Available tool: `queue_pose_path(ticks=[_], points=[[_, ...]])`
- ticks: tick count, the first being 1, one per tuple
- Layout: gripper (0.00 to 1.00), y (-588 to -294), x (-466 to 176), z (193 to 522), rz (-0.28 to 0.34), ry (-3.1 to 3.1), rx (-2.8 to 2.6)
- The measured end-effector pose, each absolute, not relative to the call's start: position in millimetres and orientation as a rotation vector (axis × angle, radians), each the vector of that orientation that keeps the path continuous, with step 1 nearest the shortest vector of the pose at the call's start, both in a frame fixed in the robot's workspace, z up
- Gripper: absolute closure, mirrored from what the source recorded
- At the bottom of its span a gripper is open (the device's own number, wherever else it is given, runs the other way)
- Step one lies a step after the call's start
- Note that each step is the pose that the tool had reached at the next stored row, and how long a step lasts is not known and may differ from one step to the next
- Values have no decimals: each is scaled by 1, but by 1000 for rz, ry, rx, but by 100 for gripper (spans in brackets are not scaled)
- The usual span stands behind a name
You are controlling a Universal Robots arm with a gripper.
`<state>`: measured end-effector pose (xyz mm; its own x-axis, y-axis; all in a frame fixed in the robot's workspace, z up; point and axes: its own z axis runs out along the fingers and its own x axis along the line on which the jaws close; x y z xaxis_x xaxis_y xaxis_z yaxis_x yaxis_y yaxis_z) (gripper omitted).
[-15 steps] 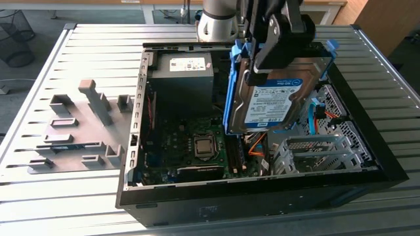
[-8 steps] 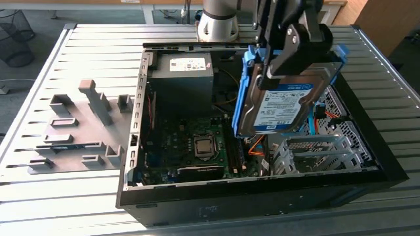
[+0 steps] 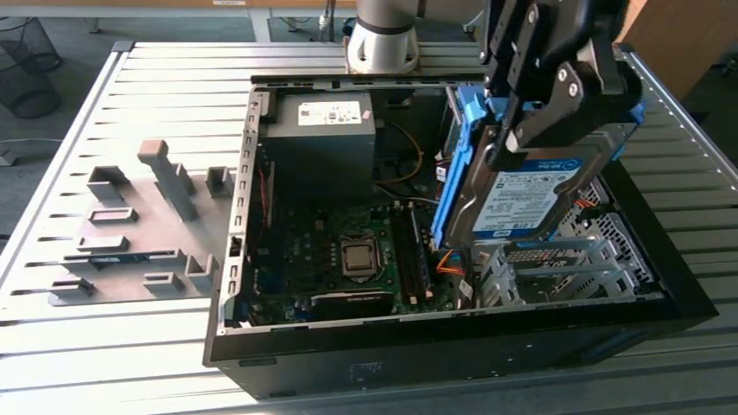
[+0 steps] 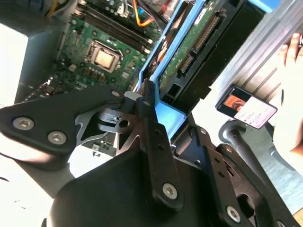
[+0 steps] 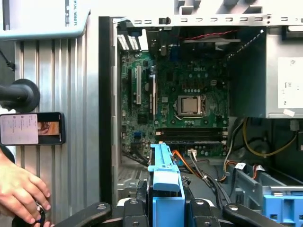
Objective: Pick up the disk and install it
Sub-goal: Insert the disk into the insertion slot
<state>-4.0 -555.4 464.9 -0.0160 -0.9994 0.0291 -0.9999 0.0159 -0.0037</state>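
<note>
My gripper (image 3: 533, 130) is shut on the disk (image 3: 524, 194), a silver drive with a white-and-blue label in blue carrier rails. In the exterior view the disk hangs tilted, nearly on edge, above the open computer case (image 3: 461, 333), over the metal drive cage (image 3: 565, 268) at the exterior view's right. In the second wrist view the disk's (image 4: 196, 45) green circuit-board side and blue rail run away from my black fingers (image 4: 149, 118). The first wrist view has the blue carrier end (image 5: 165, 182) clamped between the finger bases, with the motherboard (image 5: 189, 104) beyond.
A grey power supply box (image 3: 323, 130) fills the case's far corner. A bare blue bracket (image 5: 279, 208) sits in the case. A grey fixture plate (image 3: 138, 225) lies on the slatted table. A person's hand (image 5: 19, 189) and a phone (image 5: 31, 128) are beside the case.
</note>
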Motion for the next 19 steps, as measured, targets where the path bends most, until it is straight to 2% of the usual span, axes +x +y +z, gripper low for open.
queue_pose_path(ticks=[19], points=[[64,-561,55,458,20,-2218,2184]])
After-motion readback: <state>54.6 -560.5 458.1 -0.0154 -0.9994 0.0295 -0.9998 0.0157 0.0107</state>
